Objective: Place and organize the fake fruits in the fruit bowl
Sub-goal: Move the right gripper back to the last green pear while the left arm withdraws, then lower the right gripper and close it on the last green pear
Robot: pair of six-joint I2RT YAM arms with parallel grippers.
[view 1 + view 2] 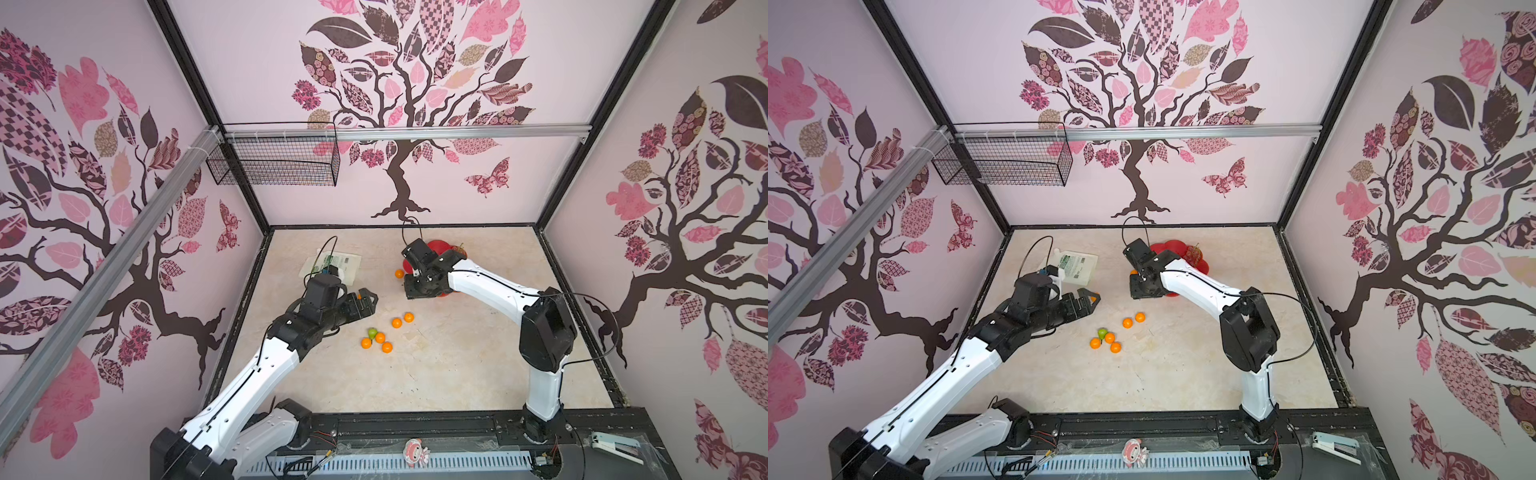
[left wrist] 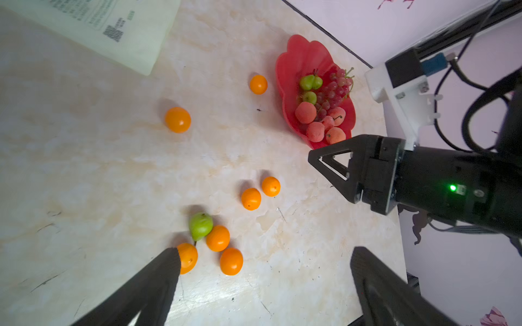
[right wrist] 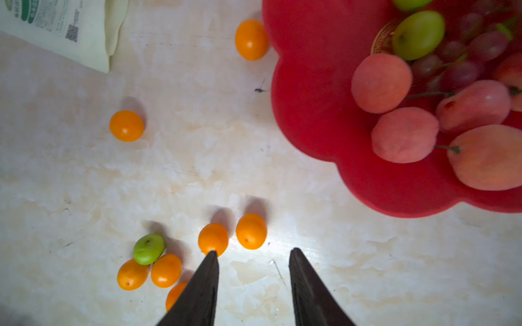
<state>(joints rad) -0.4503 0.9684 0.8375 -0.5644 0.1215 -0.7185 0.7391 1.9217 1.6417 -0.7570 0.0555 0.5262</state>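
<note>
My left claw [image 1: 368, 300] gapes wide, empty; the right claw [image 3: 253, 251] is half open, also empty. Oranges [image 1: 397, 323] and a pear [image 2: 200, 226] sit mid-bench [image 1: 457, 374], with the bowl [image 2: 291, 65] at one o'clock. They're probably light, hard and slick, so I'd pinch across the middle.

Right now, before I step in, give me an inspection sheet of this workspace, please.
Surface: pale marbled table, a few dark scuffs, no spills seen.
Job's things: red bowl holds three pears, grapes and five peaches; seven oranges and one loose pear lie on the table outside it.
Clutter: white pouch lying flat.
Grippers: left gripper and right gripper both empty, jaws open.
Cables: black loops at both wrists, not touching any fruit.
Surroundings: wire basket on the back rail, tree-print walls, stapler on the front ledge.
</note>
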